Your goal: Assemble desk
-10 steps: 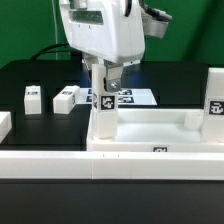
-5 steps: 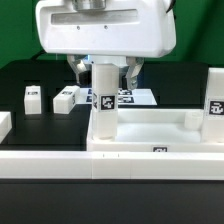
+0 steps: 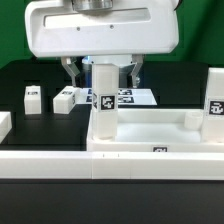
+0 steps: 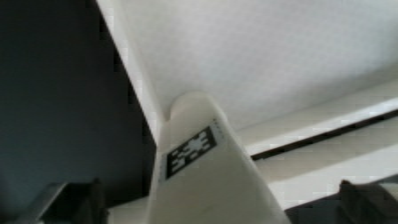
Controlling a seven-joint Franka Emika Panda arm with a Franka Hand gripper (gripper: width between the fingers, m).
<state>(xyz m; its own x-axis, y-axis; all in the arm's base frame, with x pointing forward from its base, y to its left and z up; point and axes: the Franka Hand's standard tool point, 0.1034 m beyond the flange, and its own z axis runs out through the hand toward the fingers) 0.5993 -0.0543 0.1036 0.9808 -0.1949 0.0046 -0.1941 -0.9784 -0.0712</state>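
The white desk tabletop (image 3: 150, 135) lies like a tray at the front of the exterior view. One tagged leg (image 3: 103, 100) stands upright in its corner on the exterior view's left, and a second leg (image 3: 215, 95) stands at the right corner. My gripper (image 3: 102, 72) hangs over the left leg, open, with one finger (image 3: 72, 72) on each side of the leg and a gap to it. In the wrist view the leg (image 4: 214, 160) rises between the dark fingertips (image 4: 71, 202). Two loose legs (image 3: 32, 97) (image 3: 65, 98) lie on the black table.
The marker board (image 3: 128, 97) lies behind the upright leg. A long white border rail (image 3: 60, 162) runs along the front edge. Another white piece (image 3: 3, 124) sits at the exterior view's far left.
The hand has turned about the upright leg and now faces the camera broadside. Its fingers have spread apart, standing off both sides of the leg. The leg has stayed upright.
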